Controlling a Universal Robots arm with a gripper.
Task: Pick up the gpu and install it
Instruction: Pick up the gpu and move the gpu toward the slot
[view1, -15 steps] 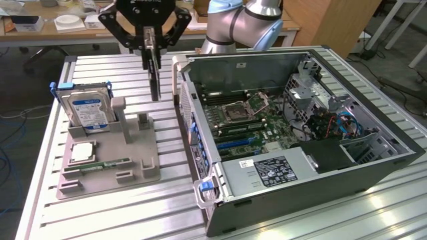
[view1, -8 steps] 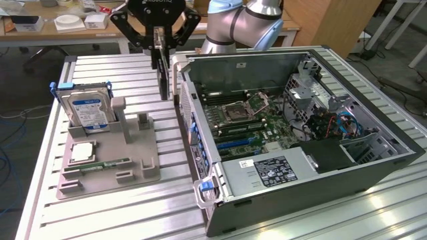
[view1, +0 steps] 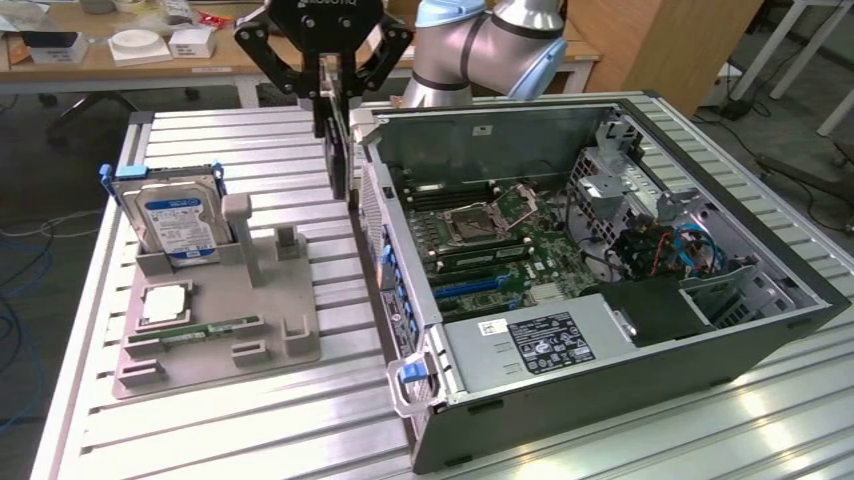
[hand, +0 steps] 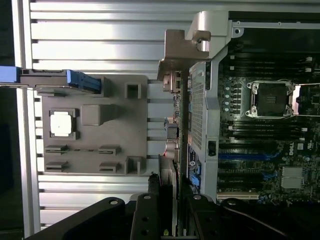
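Note:
The gpu (view1: 336, 150), a thin dark card, hangs on edge from my gripper (view1: 334, 88), which is shut on its upper part. It hovers above the table just outside the rear wall of the open computer case (view1: 747, 190), between the case and the grey fixture (view1: 260, 300). The wrist view shows the card (hand: 169, 172) edge-on between my black fingers (hand: 152, 190), next to the case's rear panel (hand: 200, 100). The motherboard (view1: 494, 245) lies exposed inside the case, with blue expansion slots (hand: 250, 156) near its lower part.
The grey fixture holds an upright hard drive (view1: 174, 215), a square processor chip (view1: 163, 303) and a slim green memory stick (view1: 214, 328). A power supply (view1: 534, 345) and drive-bay cables (view1: 667, 245) crowd the case's near side. A desk with boxes (view1: 140, 45) stands behind.

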